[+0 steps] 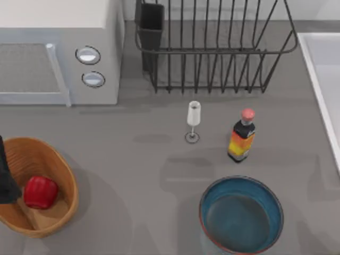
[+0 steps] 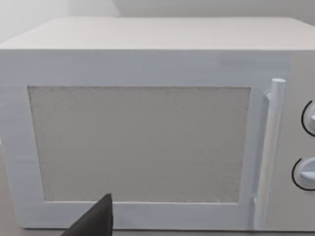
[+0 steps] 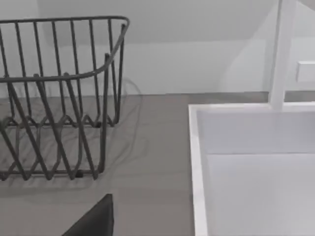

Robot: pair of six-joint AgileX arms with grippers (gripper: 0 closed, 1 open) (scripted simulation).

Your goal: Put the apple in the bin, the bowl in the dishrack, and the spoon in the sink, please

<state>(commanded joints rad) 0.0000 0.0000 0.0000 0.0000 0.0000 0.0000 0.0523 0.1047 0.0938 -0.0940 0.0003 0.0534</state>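
The red apple (image 1: 40, 192) lies inside the orange-brown wicker bin (image 1: 59, 162) at the front left. My left gripper (image 1: 7, 178) is a dark shape at the table's left edge, over the bin's left rim and just left of the apple; its dark tip (image 2: 93, 221) also shows in the left wrist view. The blue bowl (image 1: 241, 214) stands upright at the front, right of centre. At the back stands the black wire dishrack (image 1: 212, 50) (image 3: 59, 98). The white sink (image 1: 324, 79) (image 3: 256, 167) runs along the right edge. My right gripper (image 3: 93, 219) hovers near the sink and dishrack. The spoon is out of view.
A grey-white microwave (image 1: 58, 48) (image 2: 147, 132) fills the back left. A small white stemmed glass (image 1: 193, 121) and a dark bottle (image 1: 241, 136) with a red cap stand mid-table between the dishrack and the bowl. The dishrack's cup holder (image 1: 151, 26) is at its left corner.
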